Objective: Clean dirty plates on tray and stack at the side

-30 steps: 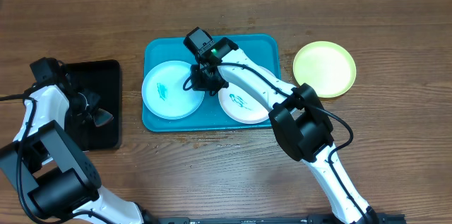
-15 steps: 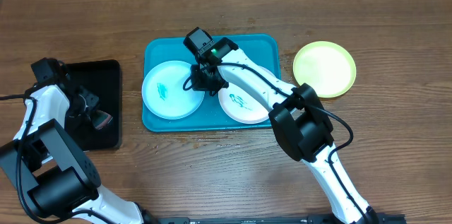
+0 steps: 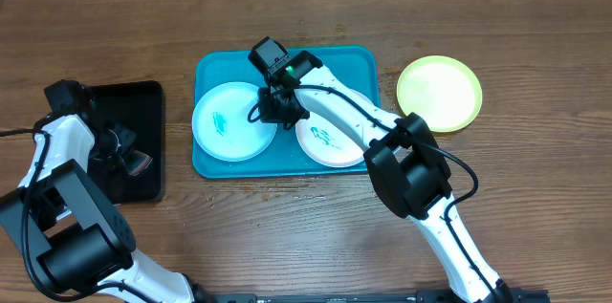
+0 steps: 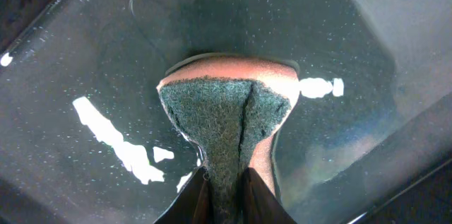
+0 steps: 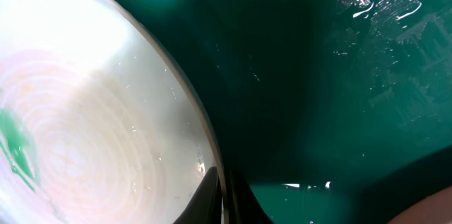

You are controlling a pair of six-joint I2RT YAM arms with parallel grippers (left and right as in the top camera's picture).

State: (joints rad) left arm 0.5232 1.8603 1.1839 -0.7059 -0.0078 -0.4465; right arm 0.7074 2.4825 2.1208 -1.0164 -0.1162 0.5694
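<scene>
Although almost nothing shifts over the last second, the left gripper point(image 4: 224, 181) is the one part that stirs: it nudges slightly over the black tray point(image 3: 143, 97) and settles back where it was. Its claw is narrow, pinching the folded sponge point(image 4: 226, 111), green scouring face toward the camera, above the tray's wet floor. I judge the sponge is being wetted or re-gripped, not yet carried to a plate.

Farther out, the right gripper point(image 5: 224, 185) has not moved; its fingers sit closed on the rim of the pale bluish plate point(image 5: 92, 111), which lies in the turquoise tray point(image 5: 318, 75) with its teal smear uncleaned. Beside it in the tray, the white plate point(image 3: 325, 147) is also smeared. Beyond the tray's right end, the yellow-green plate point(image 3: 440, 93) rests alone on the table point(image 3: 535, 35), looking clean, so two plates appear left to do.
</scene>
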